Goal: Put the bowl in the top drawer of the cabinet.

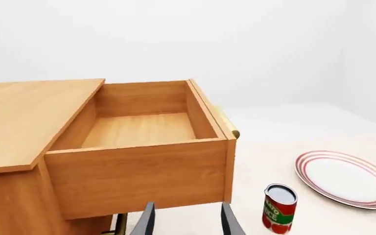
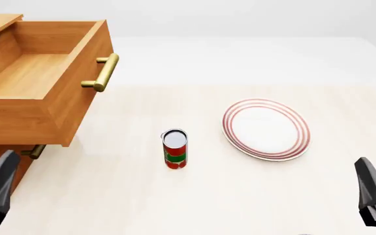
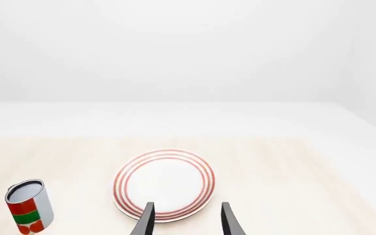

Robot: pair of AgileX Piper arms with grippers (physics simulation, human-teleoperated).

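Note:
Only a sliver of the bowl's rim shows, at the bottom edge of the front view. The cabinet (image 1: 25, 117) stands at the table's left, and its top drawer (image 2: 44, 115) is pulled far out with its brass bar handle (image 2: 103, 72) facing right. Inside the drawer I see only bare wood. My left gripper (image 1: 184, 218) hangs low in front of the drawer's side wall, open, with nothing between its fingers. My right gripper (image 3: 184, 218) is open and empty too, off to the right of the plate and nearer the front edge. Both arms stay near the table's front edge.
A flat white plate (image 2: 266, 128) with red rings lies right of centre. A red and green can (image 2: 175, 148) stands upright in the middle of the table. The lower drawer's small brass handle (image 2: 36, 151) shows beneath the open drawer.

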